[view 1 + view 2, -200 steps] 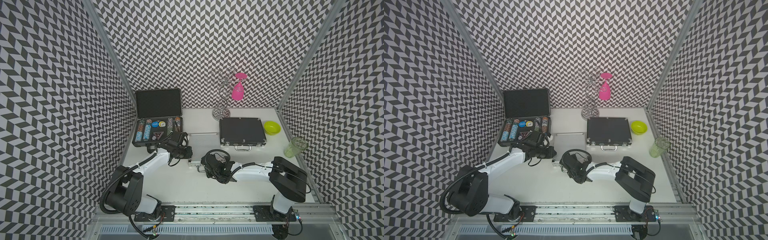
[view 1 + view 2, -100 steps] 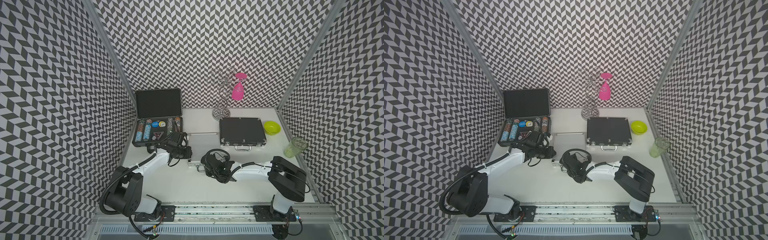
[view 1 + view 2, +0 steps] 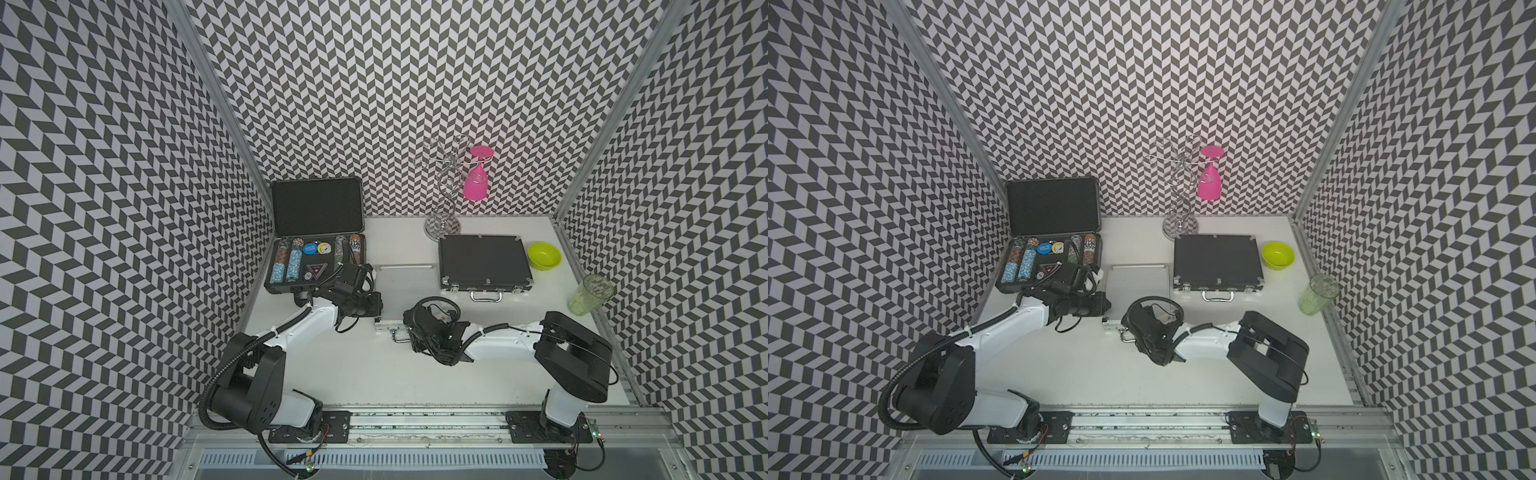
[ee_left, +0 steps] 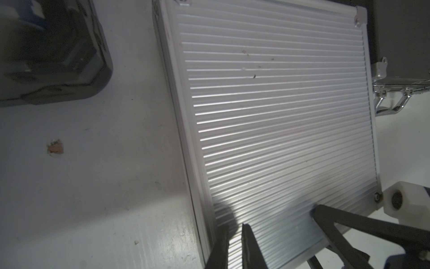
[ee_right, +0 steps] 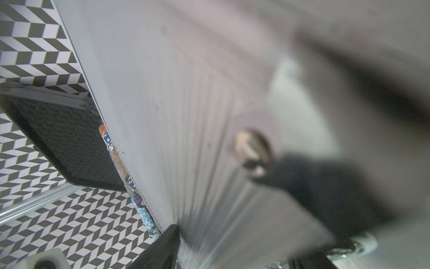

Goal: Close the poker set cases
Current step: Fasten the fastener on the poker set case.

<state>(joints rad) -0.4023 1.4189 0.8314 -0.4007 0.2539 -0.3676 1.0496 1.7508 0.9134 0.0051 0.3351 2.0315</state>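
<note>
Black plastic poker case (image 3: pixel 318 210) lies open at ten o'clock on the white surface (image 3: pixel 374 374), long axis nine-to-three, eleven o'clock from the nearer left jaws, clenched empty by the ribbed silver aluminium case (image 3: pixel 405 286); right jaws splayed.

A: Where lies the middle case (image 3: pixel 405 286)?
B: Between the open case (image 3: pixel 316 208), leftward, and the right case (image 3: pixel 484 259).
A: Behind the right case?
B: The rack (image 3: pixel 442 226); just rightward of that case, the bowl (image 3: pixel 543 254).
</note>
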